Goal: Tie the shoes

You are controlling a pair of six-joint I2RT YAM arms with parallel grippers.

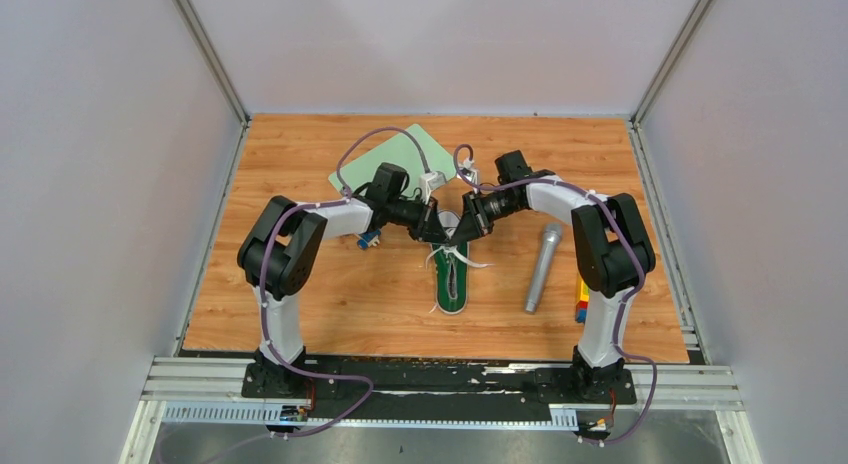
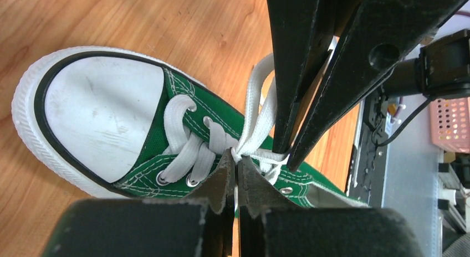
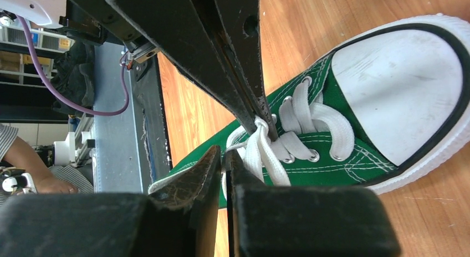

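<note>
The shoe [image 1: 452, 284], a green sneaker with a white toe cap [image 2: 100, 110], lies along the table with its toe pointing away from the arm bases. Both grippers meet over its laces [image 2: 260, 102]. My left gripper [image 2: 237, 160] is shut on the white lace where the strands bunch above the eyelets. My right gripper [image 3: 224, 154] comes in from the other side, its tips nearly together on a thin lace strand just beside the left one. From above, the left gripper [image 1: 440, 232] and right gripper [image 1: 458, 232] hide the lacing.
A grey microphone [image 1: 541, 267] lies right of the shoe. A pale green mat [image 1: 400, 159] sits at the back behind the left arm. A blue and yellow block [image 1: 581, 299] rests by the right arm, and a small blue object [image 1: 366, 240] lies under the left forearm.
</note>
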